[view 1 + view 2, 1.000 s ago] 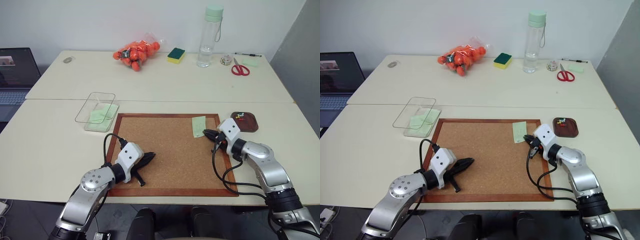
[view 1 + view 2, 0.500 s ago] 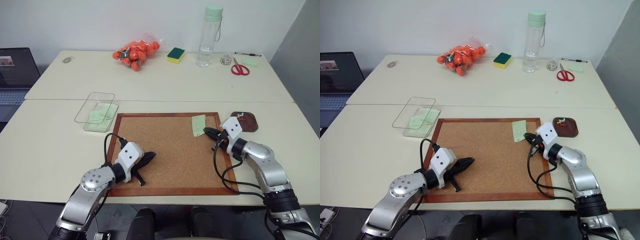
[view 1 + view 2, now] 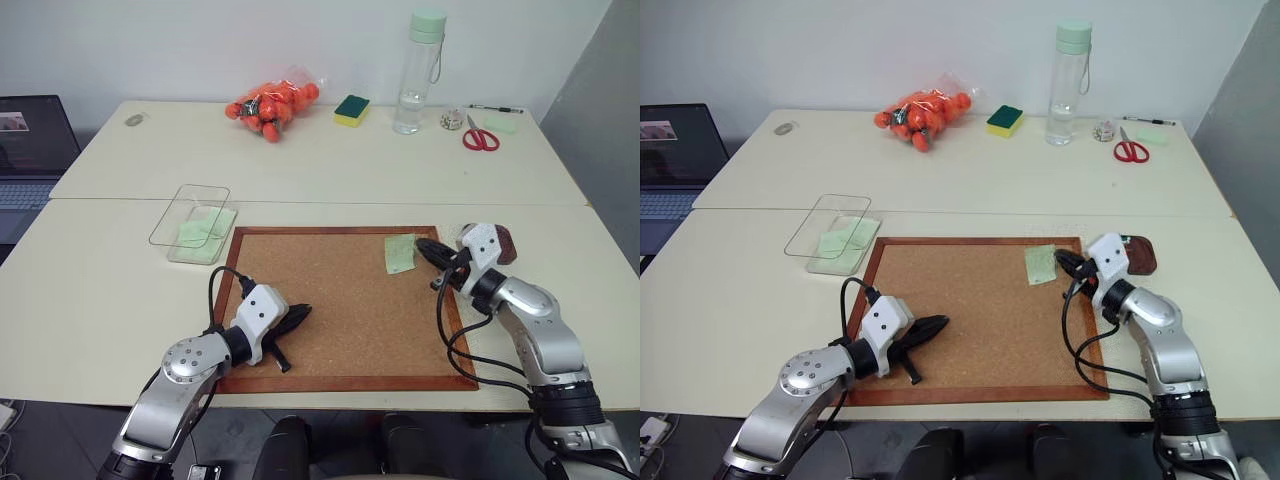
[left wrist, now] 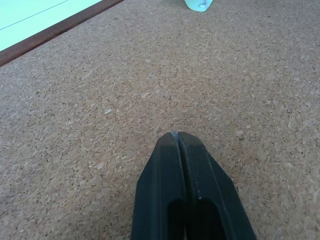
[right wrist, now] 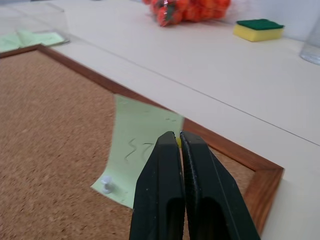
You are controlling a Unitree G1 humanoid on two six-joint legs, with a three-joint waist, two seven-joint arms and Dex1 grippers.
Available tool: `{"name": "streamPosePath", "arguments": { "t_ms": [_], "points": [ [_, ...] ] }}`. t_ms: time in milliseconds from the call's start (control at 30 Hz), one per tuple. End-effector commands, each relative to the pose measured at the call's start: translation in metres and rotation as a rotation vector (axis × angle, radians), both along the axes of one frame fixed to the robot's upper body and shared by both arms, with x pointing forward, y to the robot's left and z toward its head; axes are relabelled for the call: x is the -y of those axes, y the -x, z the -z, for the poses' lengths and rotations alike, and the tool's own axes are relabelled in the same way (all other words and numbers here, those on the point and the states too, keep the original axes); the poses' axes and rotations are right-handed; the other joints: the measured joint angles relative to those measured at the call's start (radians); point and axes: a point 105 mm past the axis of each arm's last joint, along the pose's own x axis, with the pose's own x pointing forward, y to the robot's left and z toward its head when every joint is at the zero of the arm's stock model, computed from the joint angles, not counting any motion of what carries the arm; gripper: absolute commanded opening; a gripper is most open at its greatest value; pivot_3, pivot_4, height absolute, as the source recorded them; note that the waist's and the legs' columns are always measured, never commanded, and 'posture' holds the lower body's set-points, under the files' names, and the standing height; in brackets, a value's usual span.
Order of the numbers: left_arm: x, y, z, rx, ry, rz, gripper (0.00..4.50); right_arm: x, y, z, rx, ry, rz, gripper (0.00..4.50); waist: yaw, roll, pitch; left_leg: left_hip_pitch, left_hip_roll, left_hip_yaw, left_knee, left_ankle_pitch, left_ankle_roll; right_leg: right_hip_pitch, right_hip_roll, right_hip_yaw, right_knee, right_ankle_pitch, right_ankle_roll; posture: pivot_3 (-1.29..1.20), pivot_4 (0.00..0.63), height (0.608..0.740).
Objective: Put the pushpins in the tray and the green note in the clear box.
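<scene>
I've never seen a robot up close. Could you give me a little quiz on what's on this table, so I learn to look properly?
1. True or false: the green note lies inside the clear box.
2. The left gripper is over which thing? A: the cork board. B: a laptop. C: a pair of scissors.
3. Fill in: the right gripper has its two fingers ____ (open or shut).

Key: 1 false, it lies on the cork board; 2 A; 3 shut.

Green note [image 3: 399,254] on corkboard [image 3: 340,300] far right corner, tray [image 3: 504,243] right, clear box [image 3: 192,215] left.
</scene>
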Motion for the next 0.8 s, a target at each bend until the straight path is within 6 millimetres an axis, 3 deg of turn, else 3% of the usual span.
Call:
{"name": "streamPosePath", "arguments": {
  "t_ms": [33, 133, 367, 800],
  "points": [
    [0.002, 0.007, 0.014, -0.058, -0.018, 0.020, 0.00, 0.043, -0.006, -0.008, 0.004, -0.053, 0.163, 0.04, 0.000, 0.000, 0.000, 0.000, 0.000, 0.000, 0.000, 0.000, 0.000, 0.000, 0.000, 0.000, 0.000, 0.000, 0.000, 0.00, 0.150, 0.740],
    [0.002, 0.008, 0.014, -0.057, -0.018, 0.024, 0.00, 0.068, -0.013, 0.001, -0.046, -0.058, 0.286, 0.04, 0.000, 0.000, 0.000, 0.000, 0.000, 0.000, 0.000, 0.000, 0.000, 0.000, 0.000, 0.000, 0.000, 0.000, 0.000, 0.00, 0.150, 0.740],
    [0.003, 0.006, 0.014, -0.056, -0.019, 0.031, 0.00, 0.091, -0.025, 0.011, -0.101, -0.028, 0.404, 0.04, -0.001, 0.001, 0.000, 0.001, 0.000, 0.001, 0.000, 0.000, 0.000, 0.000, 0.000, 0.000, 0.000, 0.000, 0.000, 0.00, 0.150, 0.740],
    [0.002, 0.007, 0.014, -0.057, -0.016, 0.023, 0.00, 0.109, -0.033, 0.001, -0.055, 0.006, 0.505, 2.77, -0.001, 0.001, -0.001, 0.000, -0.001, 0.001, 0.000, 0.000, 0.000, 0.000, 0.000, 0.001, 0.000, 0.000, 0.000, 0.00, 0.150, 0.740]
  ]
}}
